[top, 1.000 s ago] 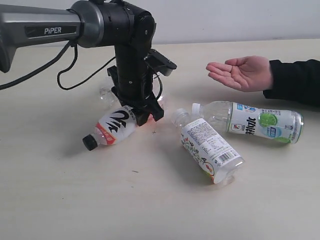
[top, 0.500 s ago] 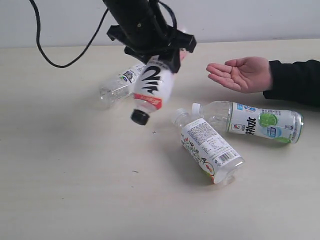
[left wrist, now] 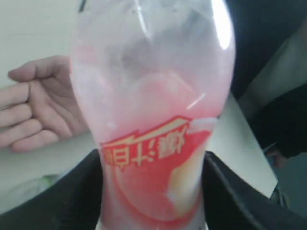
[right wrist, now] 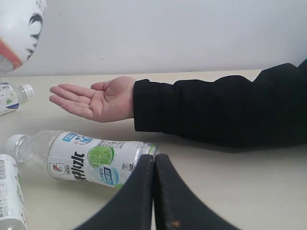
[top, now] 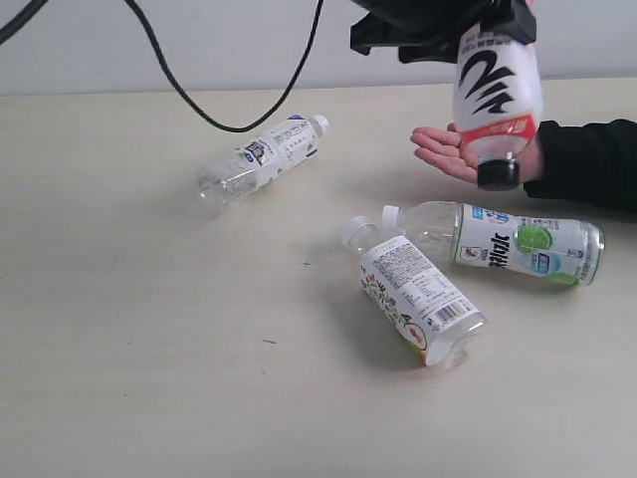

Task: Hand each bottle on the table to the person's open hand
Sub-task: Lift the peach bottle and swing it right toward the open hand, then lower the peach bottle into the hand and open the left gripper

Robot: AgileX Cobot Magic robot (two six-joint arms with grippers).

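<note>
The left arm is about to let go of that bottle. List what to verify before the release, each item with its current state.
1. Left gripper clamped on the black-capped bottle, cap down: ok.
2. Person's hand open, palm up: ok.
3. Bottle directly over the palm: cannot tell. They overlap in the exterior view, but the right wrist view shows the bottle off past the fingertips.
4. Cap touching the palm: cannot tell.
5. Right gripper out of the way: ok. It is shut, empty and raised, away from the green-lime bottle, which lies on the table.
</note>
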